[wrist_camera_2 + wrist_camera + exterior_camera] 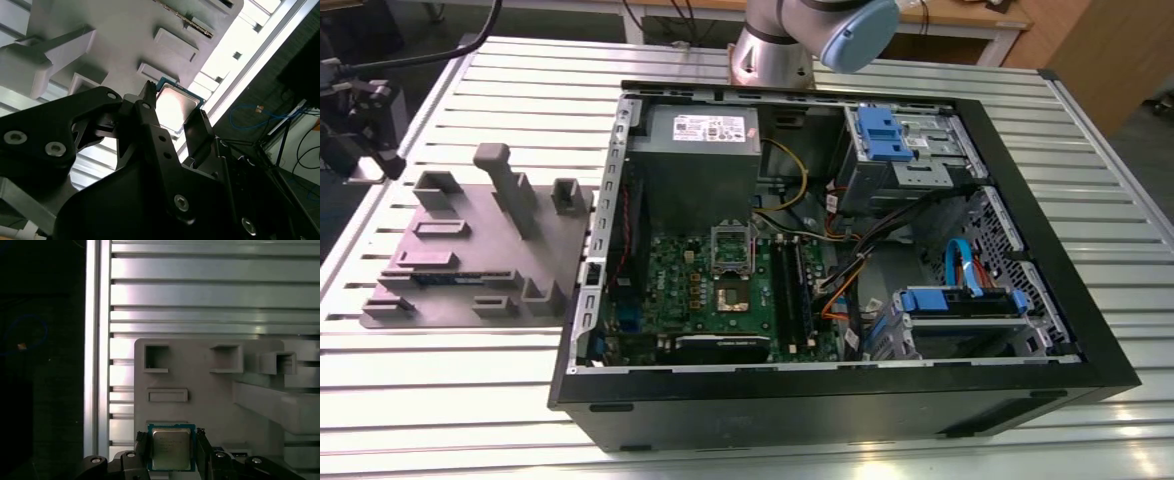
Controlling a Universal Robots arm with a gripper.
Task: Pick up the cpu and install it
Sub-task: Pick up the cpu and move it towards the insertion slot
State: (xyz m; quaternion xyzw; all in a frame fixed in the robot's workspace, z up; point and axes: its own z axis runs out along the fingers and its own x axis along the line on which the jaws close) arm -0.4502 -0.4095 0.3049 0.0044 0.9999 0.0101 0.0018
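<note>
The cpu [171, 449], a small square chip with a pale silvery top and a blue-green rim, sits between the two black fingers of my gripper [171, 446]. Both wrist views show the fingers pressed against two opposite edges of the cpu [175, 106]. It hangs at the corner of the grey plastic fixture [210, 400], over a shallow square recess, well clear of it. In the exterior view the black gripper assembly [364, 135] stands at the far left, beyond the grey fixture [467, 250].
An open black computer case [841, 390] lies to the exterior view's right of the fixture, with the green motherboard [720, 300] and its socket [731, 290] in the middle. Upright posts [500, 185] rise from the fixture. The slatted metal table's edge [97, 340] runs close by.
</note>
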